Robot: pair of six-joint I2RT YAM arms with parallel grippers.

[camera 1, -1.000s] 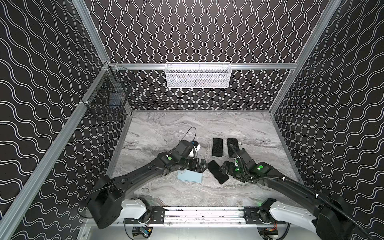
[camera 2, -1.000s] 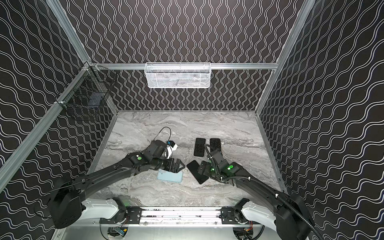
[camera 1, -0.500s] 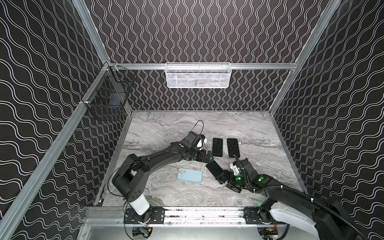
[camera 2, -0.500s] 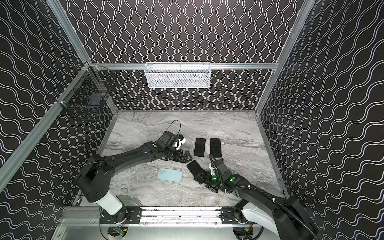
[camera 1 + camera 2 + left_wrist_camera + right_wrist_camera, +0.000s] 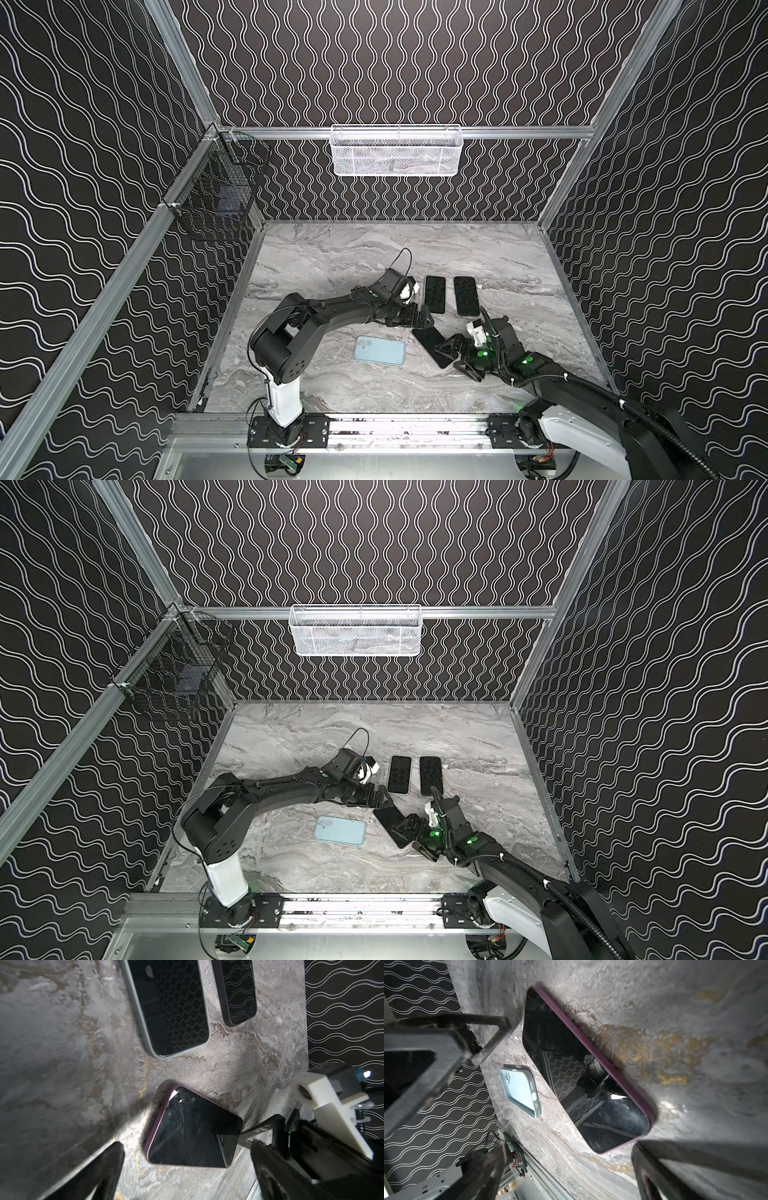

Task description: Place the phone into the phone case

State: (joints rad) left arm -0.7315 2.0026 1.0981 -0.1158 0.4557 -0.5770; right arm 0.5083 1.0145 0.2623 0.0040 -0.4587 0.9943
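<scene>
The left gripper (image 5: 424,321) has swung away from the blue case (image 5: 380,350) to the far end of the phone (image 5: 430,343). The right gripper (image 5: 457,360) has drawn back to the phone's near end. Both jaws stand spread, gripping nothing. The purple-edged phone lies flat, screen up, with the case just left of it.

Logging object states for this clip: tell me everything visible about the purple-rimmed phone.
The phone lies flat, screen up, on the marble table, skewed diagonally. Glossy black glass, scuffed near one corner, slim purple rim. The open left gripper and right gripper sit at opposite ends; whether either touches it is unclear.
</scene>
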